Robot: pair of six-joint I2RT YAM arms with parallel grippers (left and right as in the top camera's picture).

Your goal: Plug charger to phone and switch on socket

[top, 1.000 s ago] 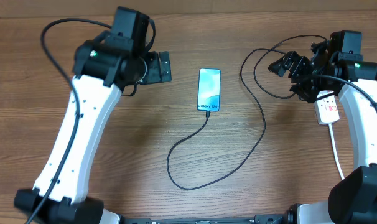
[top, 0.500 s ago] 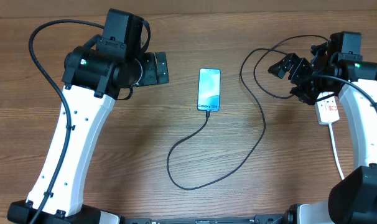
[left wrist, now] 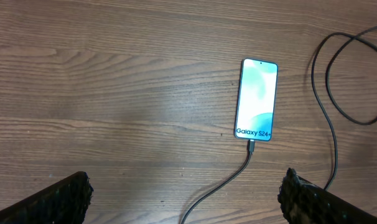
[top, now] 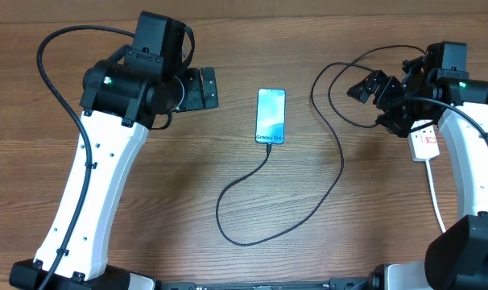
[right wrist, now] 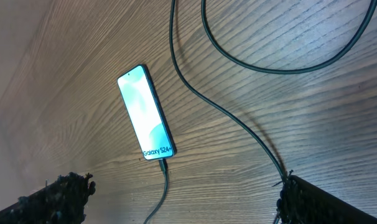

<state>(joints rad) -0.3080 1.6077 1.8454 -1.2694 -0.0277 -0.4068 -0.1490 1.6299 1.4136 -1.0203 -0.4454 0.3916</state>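
Note:
The phone (top: 270, 117) lies face up mid-table with its teal screen lit; it also shows in the left wrist view (left wrist: 257, 99) and the right wrist view (right wrist: 145, 112). The charger (top: 341, 163), a thin black cable, has its connector tip (left wrist: 251, 148) in the phone's near short edge (right wrist: 162, 165). It loops toward the table front, then runs up to the right arm. The white socket (top: 425, 143) with red markings lies partly under that arm. My left gripper (top: 207, 87) (left wrist: 185, 184) is open left of the phone. My right gripper (top: 374, 102) (right wrist: 185, 184) hovers open beside the socket.
The socket's white cord (top: 434, 197) runs toward the front right edge. Arm cables arc above both wrists. The table is bare brown wood (top: 163, 185).
The left arm's body swung a little to the left a second ago and has held still since. The phone, the cable and the right arm have not moved.

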